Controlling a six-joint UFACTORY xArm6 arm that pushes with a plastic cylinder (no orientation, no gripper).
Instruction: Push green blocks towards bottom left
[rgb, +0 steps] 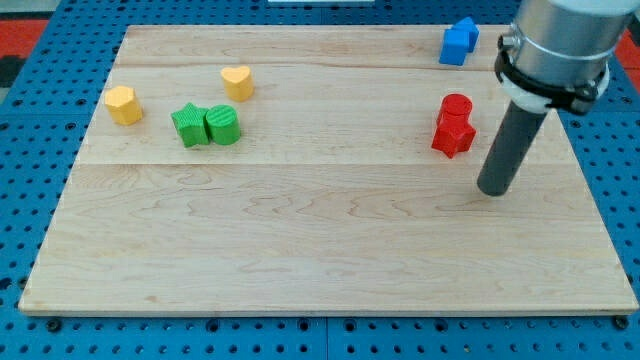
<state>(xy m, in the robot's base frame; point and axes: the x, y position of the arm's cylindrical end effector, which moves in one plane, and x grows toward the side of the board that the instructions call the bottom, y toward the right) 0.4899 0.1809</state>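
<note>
A green star block (189, 125) and a green round block (223, 125) sit touching side by side at the upper left of the wooden board (320, 250). My tip (494, 189) rests on the board at the view's right, far from both green blocks, just right of and below the red blocks.
A yellow hexagon block (123, 104) lies left of the green pair and a yellow heart block (237, 82) above it. A red round block (456, 108) touches a red star block (452, 134). A blue block (458, 41) sits at the top right edge.
</note>
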